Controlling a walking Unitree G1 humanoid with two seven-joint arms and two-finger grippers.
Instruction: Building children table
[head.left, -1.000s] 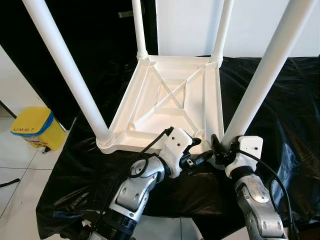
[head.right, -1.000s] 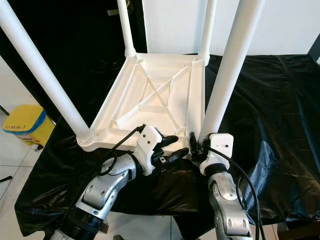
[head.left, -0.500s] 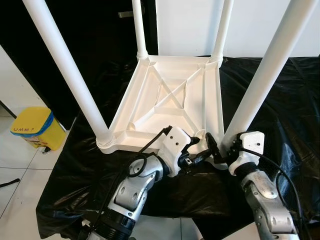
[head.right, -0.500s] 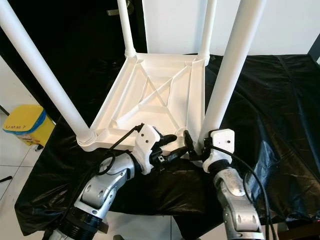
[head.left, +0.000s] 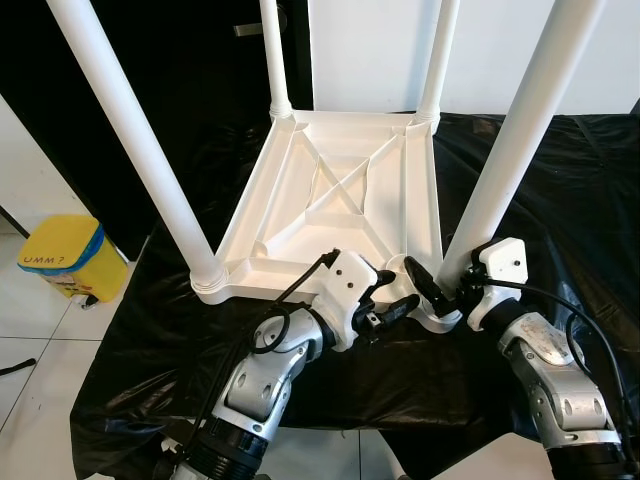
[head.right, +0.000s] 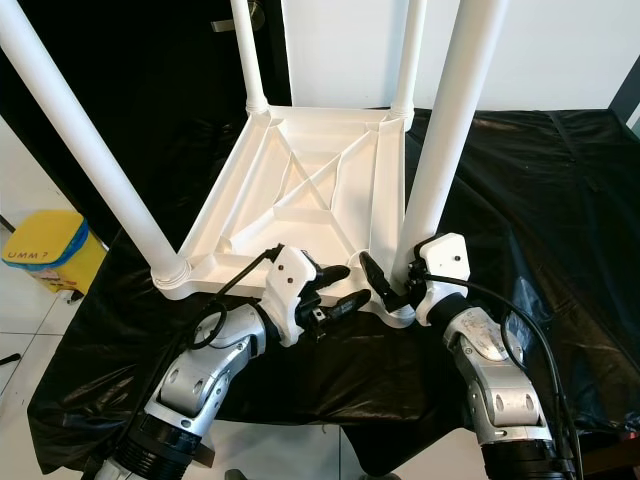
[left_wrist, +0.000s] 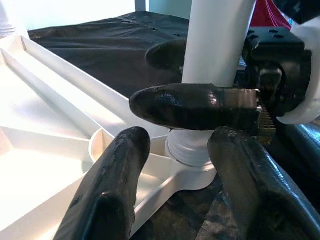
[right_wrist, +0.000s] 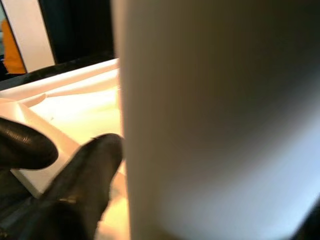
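Observation:
A white plastic children's table (head.left: 300, 200) lies upside down on a black cloth, its four white legs pointing up. My right gripper (head.left: 441, 290) is at the foot of the near right leg (head.left: 510, 140), one finger in front of it and one behind, shut on the leg just above its socket (left_wrist: 190, 150). The leg (right_wrist: 220, 115) is pressed close against the right wrist camera. My left gripper (head.left: 393, 298) hovers open at the table's near edge beside that corner. Its two fingers (left_wrist: 110, 190) point at the leg's base and hold nothing.
The black cloth (head.left: 570, 220) covers the low platform under the table and hangs over its front edge. A yellow bin (head.left: 60, 258) stands on the tiled floor at the left. Dark panels and a white wall rise behind.
My right arm rose a little and turned and its fingers closed round the near right leg. That leg's top has leaned left, more upright. The left gripper has barely moved.

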